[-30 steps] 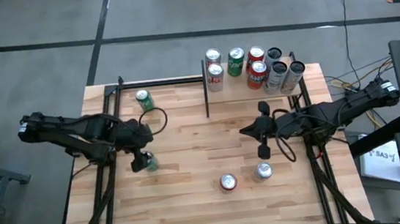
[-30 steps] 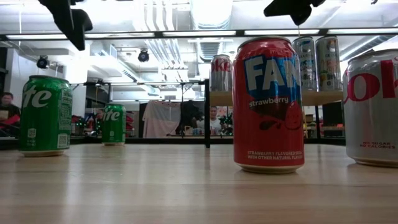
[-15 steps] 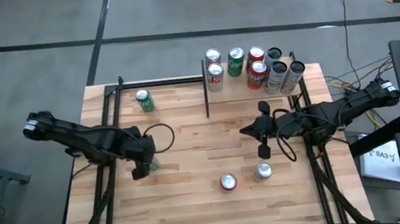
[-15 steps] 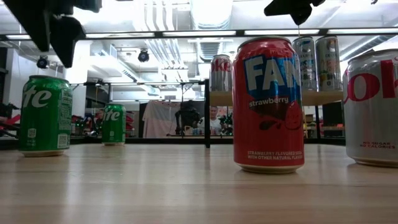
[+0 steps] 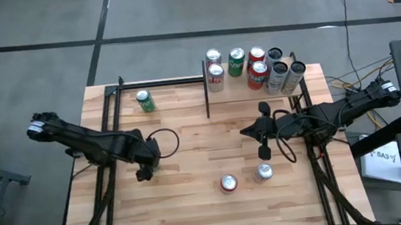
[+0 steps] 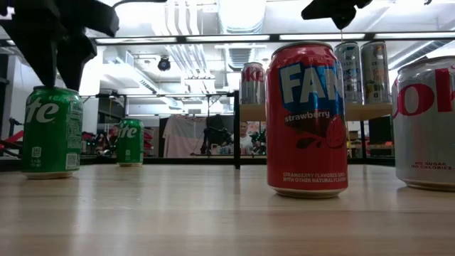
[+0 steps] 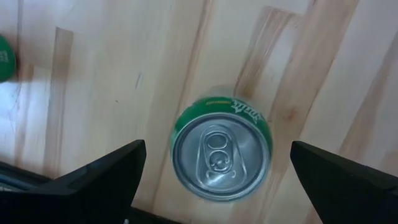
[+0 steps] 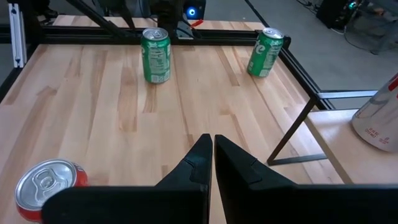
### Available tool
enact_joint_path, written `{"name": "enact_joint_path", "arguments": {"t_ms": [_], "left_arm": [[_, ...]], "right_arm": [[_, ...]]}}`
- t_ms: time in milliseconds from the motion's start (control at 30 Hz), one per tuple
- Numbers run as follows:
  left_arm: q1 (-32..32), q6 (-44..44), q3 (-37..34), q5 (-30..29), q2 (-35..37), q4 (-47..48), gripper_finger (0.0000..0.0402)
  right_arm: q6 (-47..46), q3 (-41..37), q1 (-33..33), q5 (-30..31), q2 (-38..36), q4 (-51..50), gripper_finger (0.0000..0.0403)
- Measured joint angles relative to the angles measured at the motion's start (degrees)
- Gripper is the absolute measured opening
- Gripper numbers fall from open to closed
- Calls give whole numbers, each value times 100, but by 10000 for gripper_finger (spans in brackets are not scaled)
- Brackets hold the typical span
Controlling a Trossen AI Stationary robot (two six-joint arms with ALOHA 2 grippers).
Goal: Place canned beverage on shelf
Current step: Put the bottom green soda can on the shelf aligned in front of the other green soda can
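A green can (image 7: 221, 146) stands upright on the tabletop, left of centre; it also shows in the low view (image 6: 50, 131). My left gripper (image 7: 218, 144) hangs open directly above it (image 5: 144, 167), pointing down, one finger to each side of the can's top and clear of it. A second green can (image 5: 144, 101) stands at the far left. The shelf (image 5: 236, 87), a small light wood board at the far right, carries several cans. My right gripper (image 5: 245, 132) is shut and empty, held above the table right of centre.
A red Fanta can (image 5: 229, 183) and a silver can (image 5: 264, 171) stand near the front edge, right of centre. A black post (image 5: 206, 90) marks the shelf's left side, and a black rail (image 5: 161, 82) runs along the far edge.
My left gripper has come down over the nearer green can and shifted a little toward the table's near edge; its fingers now stand level with the can's top in the low view. The can has stayed put.
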State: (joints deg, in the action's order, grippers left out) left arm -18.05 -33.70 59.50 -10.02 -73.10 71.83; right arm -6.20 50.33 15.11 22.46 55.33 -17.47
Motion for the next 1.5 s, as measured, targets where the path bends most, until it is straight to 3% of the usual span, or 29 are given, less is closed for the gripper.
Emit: {"name": "enact_joint_path", "arguments": {"t_ms": [433,600,733,833,933,1233,1500], "left_arm": [[-116,-282,-896,2,-243,-756,383],[-117,-290,-1025,6,-264,-838,341],[-116,-179,-1029,5,-250,-863,286],[-113,-56,-1018,4,-238,-846,286],[-113,36,-887,7,-221,-716,286],[-113,751,153,-16,-183,-739,286],[-91,1286,971,-474,-179,-764,286]], "right_arm": [[50,0,-2,4,0,2,9],[129,0,-2,9,0,57,9],[548,-105,0,-32,32,1078,9],[919,-186,-31,-46,126,2024,9],[1192,-175,-103,-30,149,2343,9],[1149,-120,-146,4,61,2041,9],[814,-120,-177,0,61,1728,9]]}}
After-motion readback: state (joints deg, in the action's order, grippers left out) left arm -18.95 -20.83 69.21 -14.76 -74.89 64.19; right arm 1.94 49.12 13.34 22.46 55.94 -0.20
